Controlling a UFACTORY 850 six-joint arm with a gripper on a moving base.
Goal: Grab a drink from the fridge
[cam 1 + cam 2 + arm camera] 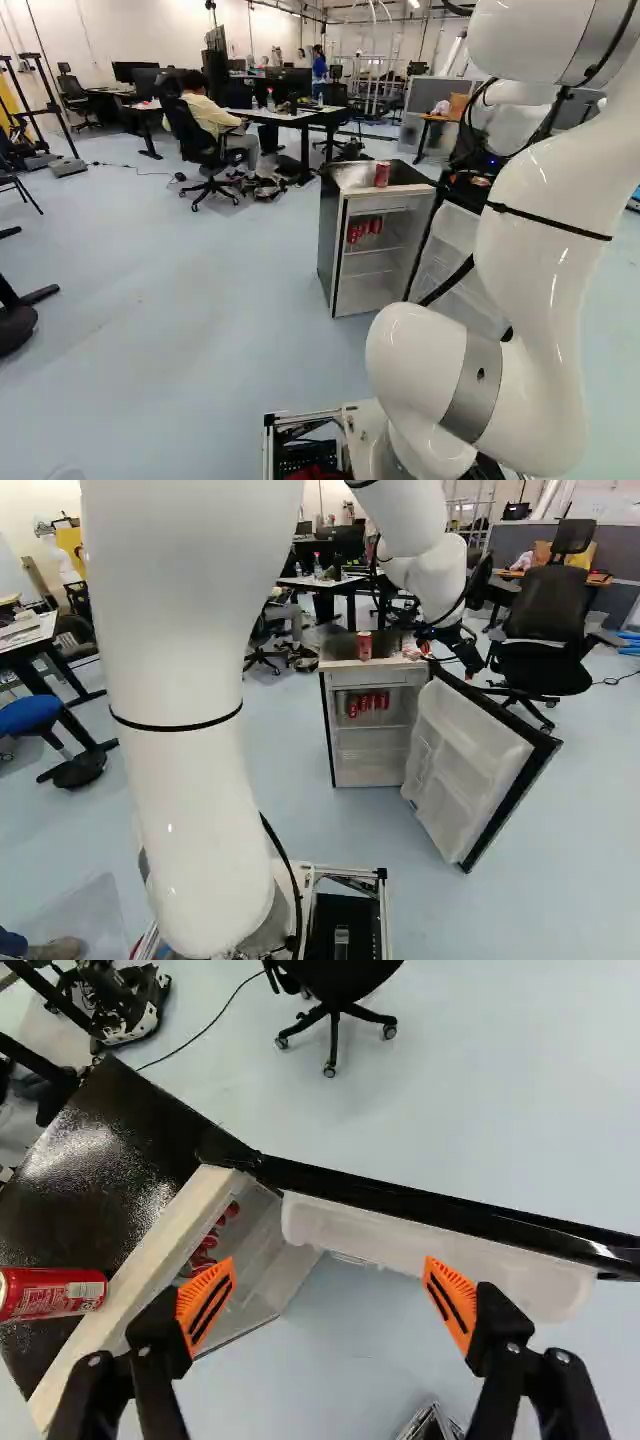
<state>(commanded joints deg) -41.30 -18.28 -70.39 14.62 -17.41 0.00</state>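
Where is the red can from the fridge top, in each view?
Left base view: right of the middle, the red can stands on the fridge.
Right base view: above the middle, slightly right; the open door is further right.
Wrist view: by the pale front edge, outside the open gripper.
Shared landmark: red cans inside.
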